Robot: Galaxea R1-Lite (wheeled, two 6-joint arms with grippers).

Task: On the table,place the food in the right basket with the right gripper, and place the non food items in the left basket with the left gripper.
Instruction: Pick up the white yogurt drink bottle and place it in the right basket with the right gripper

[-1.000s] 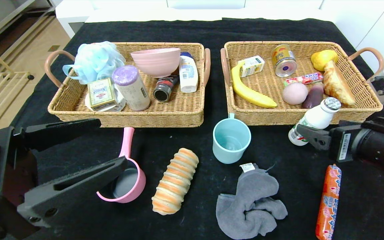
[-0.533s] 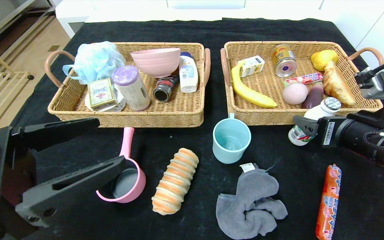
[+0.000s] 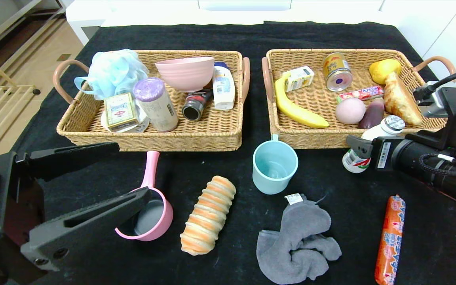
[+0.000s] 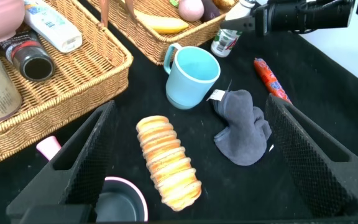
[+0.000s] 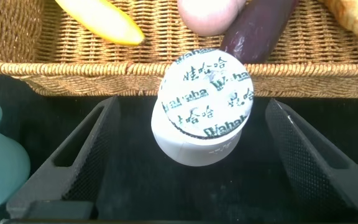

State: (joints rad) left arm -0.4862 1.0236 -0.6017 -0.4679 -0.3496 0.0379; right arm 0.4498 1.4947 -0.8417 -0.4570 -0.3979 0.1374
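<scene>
The right gripper [image 3: 360, 152] reaches in low from the right edge of the table, level with a white drink bottle [image 3: 372, 148] that stands just in front of the right basket [image 3: 430, 126]. In the right wrist view its two fingers [image 5: 82, 155] stand wide apart on either side of the bottle's printed foil cap [image 5: 207, 99], with clear gaps on both sides, so nothing is gripped.

The left gripper [image 3: 105, 174] hangs at the near left of the table, fingers spread wide and holding nothing, above a pink ladle cup [image 3: 151, 208] whose handle points toward the left basket [image 3: 152, 140].

The left basket holds a pale blue bath pouf [image 3: 111, 73], a small green-and-white box [image 3: 120, 111], a purple-lidded canister [image 3: 156, 103], a pink bowl [image 3: 185, 72], a dark jar lying on its side [image 3: 195, 106] and a white tube [image 3: 223, 87].

The right basket holds a banana [image 3: 293, 107], a small carton [image 3: 298, 78], a gold tin can [image 3: 337, 72], a lemon [image 3: 384, 69], a pastry [image 3: 400, 101], a thin red wrapped bar [image 3: 360, 94], a pink egg [image 3: 349, 111] and a purple eggplant [image 3: 372, 114].

On the black tablecloth [image 3: 228, 35] in front of the baskets lie a striped bread roll [image 3: 209, 213], an upright light blue mug [image 3: 274, 166], a crumpled grey cloth [image 3: 297, 243] and an orange sausage [image 3: 390, 239] near the right edge.
</scene>
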